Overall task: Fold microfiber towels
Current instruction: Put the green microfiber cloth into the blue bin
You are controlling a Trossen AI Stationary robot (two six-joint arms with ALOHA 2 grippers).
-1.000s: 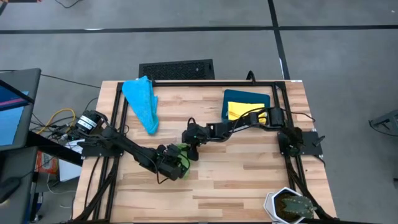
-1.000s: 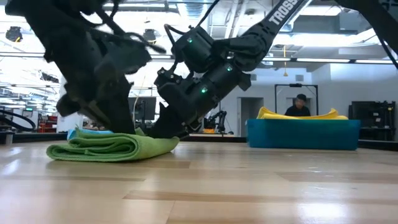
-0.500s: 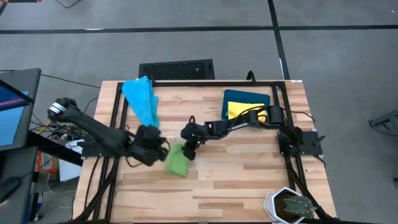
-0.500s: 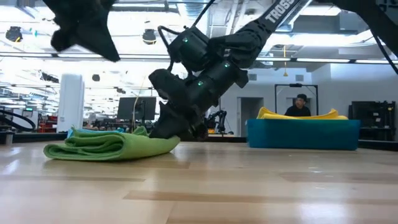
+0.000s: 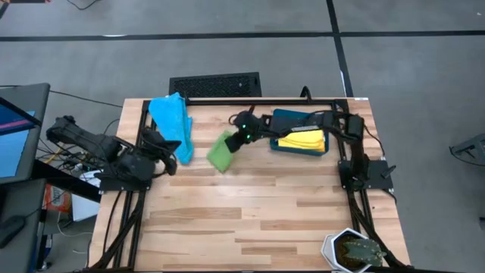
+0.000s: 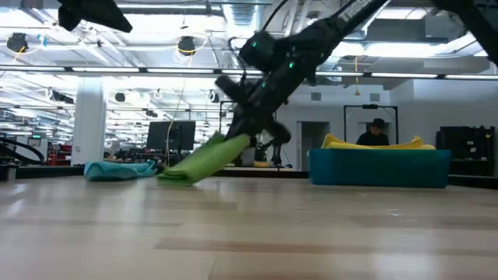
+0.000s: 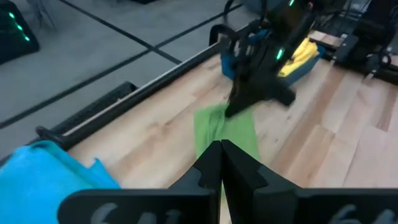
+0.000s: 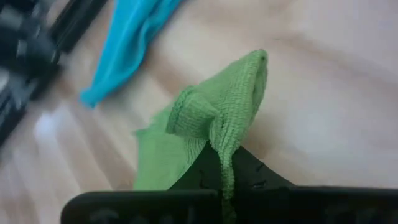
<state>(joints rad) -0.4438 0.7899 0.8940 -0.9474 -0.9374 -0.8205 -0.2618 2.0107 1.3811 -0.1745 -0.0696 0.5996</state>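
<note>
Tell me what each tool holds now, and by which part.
The right tool pinches the green towel at one bunched edge; the left tool is shut on nothing.

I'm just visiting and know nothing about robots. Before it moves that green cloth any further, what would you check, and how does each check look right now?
1. Right tool shut on the green towel: ok; the right wrist view shows cloth pinched between its fingers.
2. Towel stays folded while carried: cannot tell; one end is lifted, the other rests on the table.
3. Left tool out of the way: ok; shut, holding nothing, back at the table's left edge.
4. Light blue towel clear of the green one: ok; apart in the high view.
5. Room in the teal bin: cannot tell; yellow towels already lie in it.
</note>
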